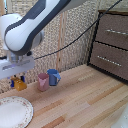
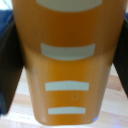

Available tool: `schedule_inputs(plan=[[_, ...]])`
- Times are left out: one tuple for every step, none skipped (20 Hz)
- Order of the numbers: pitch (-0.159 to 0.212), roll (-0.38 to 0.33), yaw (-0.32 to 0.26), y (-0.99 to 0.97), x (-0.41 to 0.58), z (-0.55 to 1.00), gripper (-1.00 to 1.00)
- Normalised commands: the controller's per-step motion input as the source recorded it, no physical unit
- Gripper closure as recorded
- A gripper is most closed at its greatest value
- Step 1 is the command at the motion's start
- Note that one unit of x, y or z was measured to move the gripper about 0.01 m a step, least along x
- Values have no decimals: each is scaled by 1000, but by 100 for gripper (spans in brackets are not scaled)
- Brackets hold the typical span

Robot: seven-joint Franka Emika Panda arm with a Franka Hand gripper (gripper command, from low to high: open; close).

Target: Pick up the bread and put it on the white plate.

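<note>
In the exterior view the clamp (image 1: 18, 81) hangs at the left, its white head over short dark-blue fingers that are shut on the toast (image 1: 20, 85), a small orange-yellow block. The held toast sits a little beyond the far rim of the white crockery (image 1: 15, 113), a large round plate with a speckled rim on the worktable (image 1: 80, 105). In the wrist view the toast (image 2: 67, 30) fills almost the whole picture, orange with pale stripes, and a dark finger (image 2: 7, 55) presses on each side. I cannot tell how high the toast is above the wood.
A pink cup (image 1: 43, 81) and a blue mug (image 1: 54, 76) stand side by side just to the exterior view's right of the clamp. A dark brown drawer cabinet (image 1: 112, 45) stands at the back right. A woven screen runs behind the table.
</note>
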Motion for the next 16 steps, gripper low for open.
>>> schedule_inputs(plan=[[44, -163, 10, 811, 89, -571, 100], [9, -193, 7, 740, 20, -654, 100], [0, -223, 9, 637, 0, -680, 100], [-25, -234, 9, 591, 0, -657, 100], [-66, -251, 13, 529, 0, -686, 100], [-81, -265, 15, 489, 0, -623, 100], [-110, -271, 26, 429, 0, -554, 100], [-139, -261, 27, 409, 0, -526, 100], [-157, -244, 32, 394, 0, -534, 100], [-176, -223, 37, 374, 0, -466, 100], [-207, -180, 41, 354, 11, -314, 100], [-215, -150, 34, 303, 60, -254, 100], [-213, -133, 35, 286, 97, -220, 100], [-216, -132, 37, 294, 111, -169, 100], [-213, -114, 35, 271, 160, -94, 100], [-219, -101, 34, 254, 154, -31, 100]])
